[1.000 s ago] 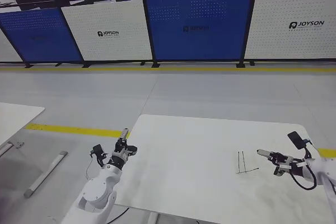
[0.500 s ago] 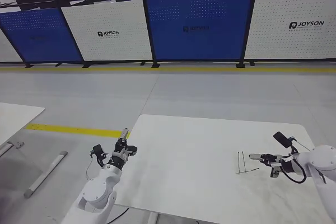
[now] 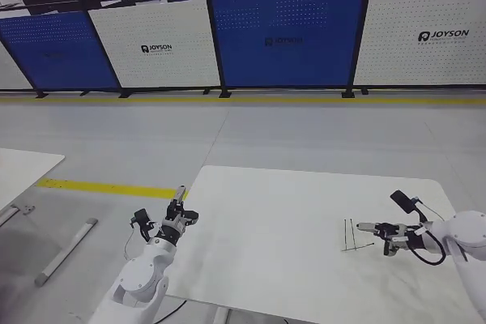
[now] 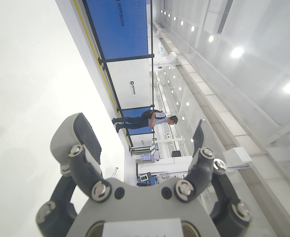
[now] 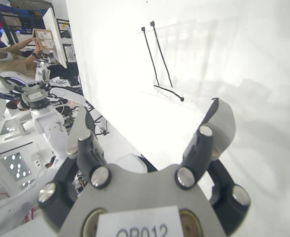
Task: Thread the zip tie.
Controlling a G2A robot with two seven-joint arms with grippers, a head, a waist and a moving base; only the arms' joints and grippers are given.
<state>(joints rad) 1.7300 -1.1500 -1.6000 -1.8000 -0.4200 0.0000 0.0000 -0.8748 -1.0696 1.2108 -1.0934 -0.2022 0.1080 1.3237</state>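
Blue and white pegboard panels (image 3: 308, 65) back a grey floor (image 3: 227, 134) crossed by yellow lines (image 3: 105, 188).

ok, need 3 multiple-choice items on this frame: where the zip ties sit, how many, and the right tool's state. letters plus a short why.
1. Where on the table do the zip ties lie?
A) at its middle
B) close in front of the right tool
C) hanging off its edge

2. How many zip ties are there?
A) one
B) two
C) three

3. What state is the right tool in?
A) open, holding nothing
B) shut on a zip tie
C) shut, empty

Answers:
1 B: the top view shows them just ahead of the right tool, on that side of the table.
2 C: two lie side by side and a third lies across by their tail ends.
3 A: the right wrist view shows it spread wide with nothing in it, and all the zip ties lie flat on the table.
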